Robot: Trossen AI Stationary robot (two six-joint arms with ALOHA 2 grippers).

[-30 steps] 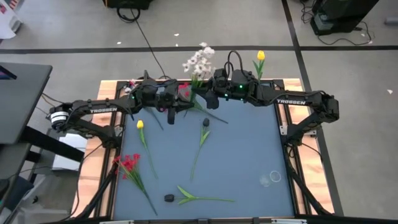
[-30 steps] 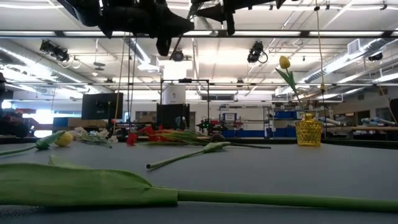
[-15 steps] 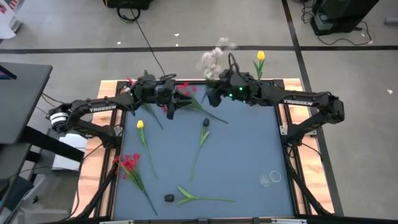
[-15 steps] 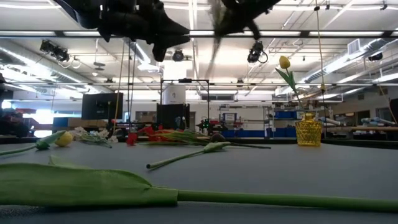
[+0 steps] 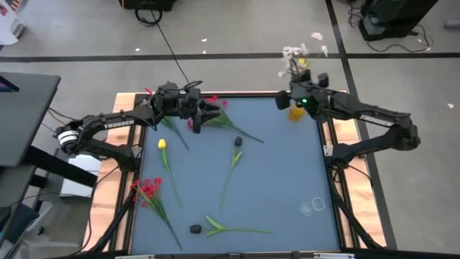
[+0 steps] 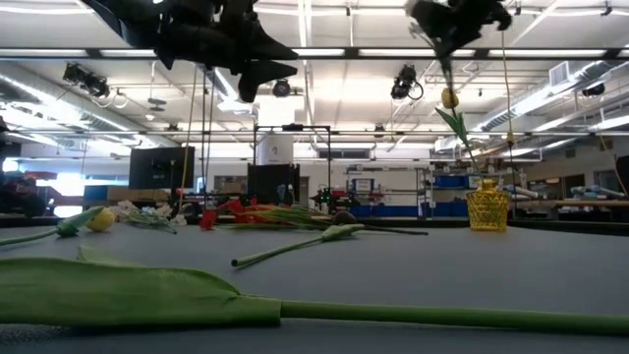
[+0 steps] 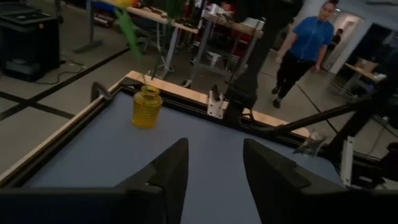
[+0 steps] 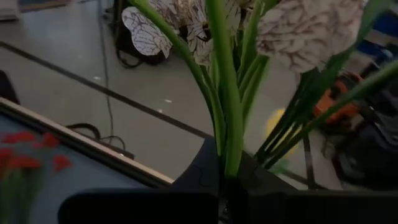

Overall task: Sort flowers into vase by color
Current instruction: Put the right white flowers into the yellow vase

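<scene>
My right gripper (image 5: 295, 96) is shut on a white blossom spray (image 5: 296, 53), held high over the table's far right corner, above the yellow vase (image 5: 296, 113). That vase (image 6: 486, 208) holds a yellow tulip (image 6: 449, 98). My left gripper (image 5: 210, 115) stands open above the far left, with nothing between its fingers (image 7: 177, 168). Lying on the table are a red cluster (image 5: 213, 105), a yellow tulip (image 5: 162, 144), a dark bud (image 5: 237, 142), another red cluster (image 5: 147, 188) and a leafy dark bud (image 5: 195, 229). My right gripper pinches the spray's bundled green stems (image 8: 227, 163) between its two fingers, well below the blossoms. The spray is lifted clear, its white heads (image 8: 298, 31) rising above the fingers and leaning past the table's far edge. The lower stem (image 6: 446, 71) hangs below the gripper.
A clear glass vessel (image 5: 314, 206) stands near the table's right front. A raised wooden rim (image 7: 68, 134) runs around the mat. Beyond the table a person in blue (image 7: 308, 43) walks in the room.
My right gripper has swung from the far middle toward the table's right edge, turning its wrist and carrying the white spray to above the yellow vase. My left gripper has let go of the spray and stays at the far left, shifted slightly toward the far edge.
</scene>
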